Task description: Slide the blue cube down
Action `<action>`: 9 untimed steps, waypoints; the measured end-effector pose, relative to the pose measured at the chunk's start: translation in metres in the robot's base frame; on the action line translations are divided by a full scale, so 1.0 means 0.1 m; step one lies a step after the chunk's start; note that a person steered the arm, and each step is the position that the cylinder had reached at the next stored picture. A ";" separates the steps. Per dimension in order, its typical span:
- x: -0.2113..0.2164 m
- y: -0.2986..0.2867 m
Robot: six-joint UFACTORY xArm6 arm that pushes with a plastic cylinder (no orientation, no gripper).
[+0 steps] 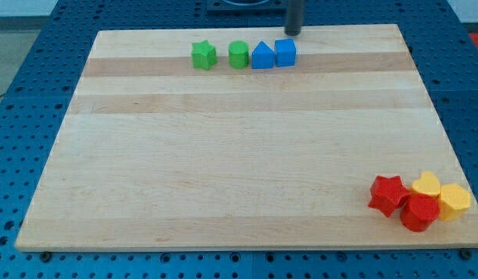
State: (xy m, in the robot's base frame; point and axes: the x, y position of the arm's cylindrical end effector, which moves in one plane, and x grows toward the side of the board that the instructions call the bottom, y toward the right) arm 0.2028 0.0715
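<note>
The blue cube sits near the view's top, at the right end of a row of blocks. It touches a blue house-shaped block on its left. My tip is just above the blue cube, a little to its right, with a small gap between them. The dark rod rises out of the view's top edge.
A green star-like block and a green cylinder-like block stand left in the same row. A red star, a red cylinder, a yellow heart and a yellow block cluster at the bottom right corner of the wooden board.
</note>
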 end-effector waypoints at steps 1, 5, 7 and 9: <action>0.26 -0.01; 1.09 -0.02; 1.54 -0.33; 2.06 -0.34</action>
State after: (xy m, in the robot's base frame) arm 0.4087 0.0377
